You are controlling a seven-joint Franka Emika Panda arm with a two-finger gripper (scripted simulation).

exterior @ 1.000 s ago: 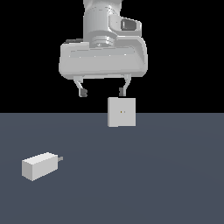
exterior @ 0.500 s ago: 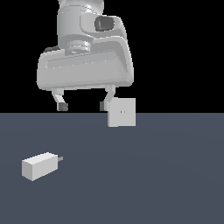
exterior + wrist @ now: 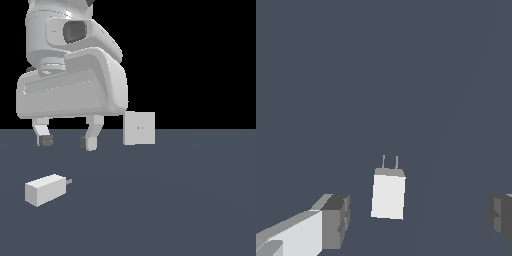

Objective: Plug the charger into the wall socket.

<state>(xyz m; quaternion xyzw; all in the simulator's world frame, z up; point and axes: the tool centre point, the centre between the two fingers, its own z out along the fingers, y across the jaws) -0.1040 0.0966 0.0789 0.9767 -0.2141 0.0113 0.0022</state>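
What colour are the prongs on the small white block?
Grey prongs on the white charger block; the wrist view shows them best.

Charger (image 3: 45, 189): plain white, grey prongs. Socket (image 3: 139, 128): white, two dark-yellowish holes. Gripper (image 3: 67, 142): pale grey-white, dark grey pads (image 3: 46, 141). Floor (image 3: 175, 200): slate blue-grey. Backdrop: black.

The gripper (image 3: 67, 141) hung above the charger (image 3: 45, 189), fingers pointing down and spread wide apart, holding nothing. The wrist and arm rose directly above it, clear of the charger.
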